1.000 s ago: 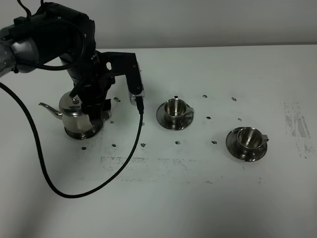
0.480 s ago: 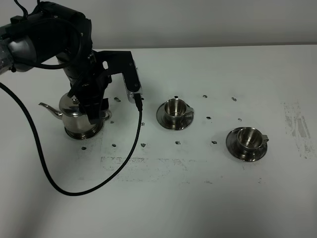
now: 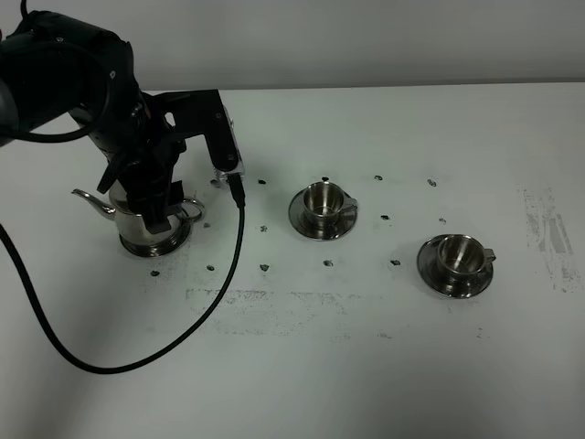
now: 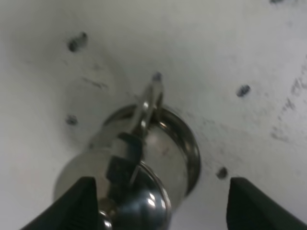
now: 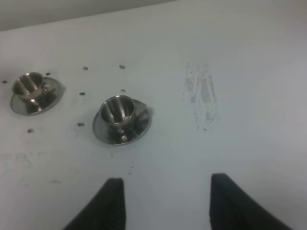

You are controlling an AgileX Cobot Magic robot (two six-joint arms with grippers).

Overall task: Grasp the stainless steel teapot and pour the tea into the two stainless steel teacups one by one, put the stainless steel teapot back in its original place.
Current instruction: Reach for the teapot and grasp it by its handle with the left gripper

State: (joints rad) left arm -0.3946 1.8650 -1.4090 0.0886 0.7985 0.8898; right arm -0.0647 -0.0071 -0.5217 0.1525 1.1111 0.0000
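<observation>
Sitting below the parted fingers (image 4: pixel 84 203): the teapot (image 4: pixel 175 151).

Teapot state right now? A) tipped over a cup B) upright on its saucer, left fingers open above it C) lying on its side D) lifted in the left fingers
B: the teapot stands upright on its saucer, and the left gripper has its fingers spread wide above it, not touching it.

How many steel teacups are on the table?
2. The middle teacup stands right of the teapot; the right teacup stands farther right, nearer the camera.
</observation>
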